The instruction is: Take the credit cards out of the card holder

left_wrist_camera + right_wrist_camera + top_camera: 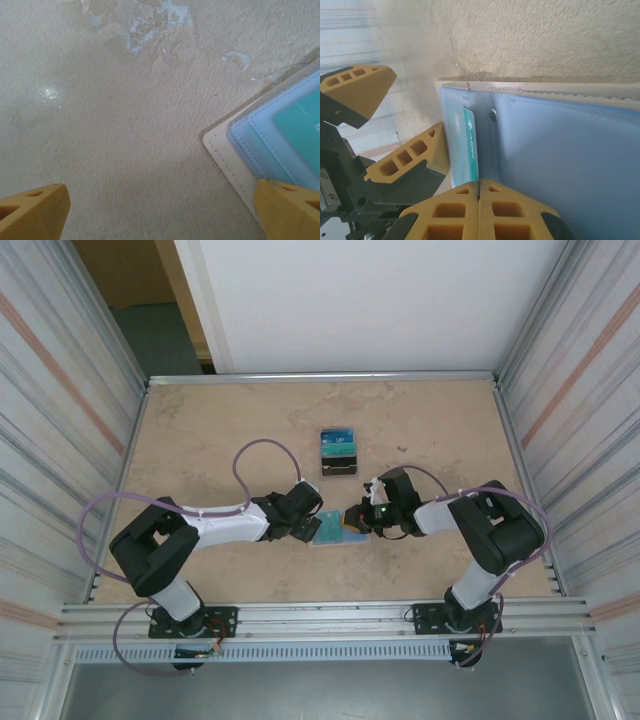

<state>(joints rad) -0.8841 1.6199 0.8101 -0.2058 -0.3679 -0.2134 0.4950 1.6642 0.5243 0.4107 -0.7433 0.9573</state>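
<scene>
On the beige, mottled stone-look table (200,440), the left arm (215,525), white and black with a mauve cable looped over it, reached in from the near left toward the middle. The left gripper (312,528) was released, its jaws spread wide; in the left wrist view its two yellow, ribbed plastic fingers (32,212) stood far apart at the bottom corners, with bare table between them. The right-hand finger sat over the near corner of the card holder (330,533), a flat wallet with a cream stitched border and pale blue translucent pockets; whether it touched could not be told. The holder lay open on the table between the two grippers. A teal card (469,150) with white lettering sat in the pocket by the holder's left edge. The right gripper (479,205) was clenched, its yellow pads pressed flat together exactly where the card's edge ended; whether the card was pinched between them could not be told. The right arm (470,520) stretched in from the near right. Farther back, well apart from both grippers, a small stack of teal and blue cards (339,445) with a dark edge lay on the table.
</scene>
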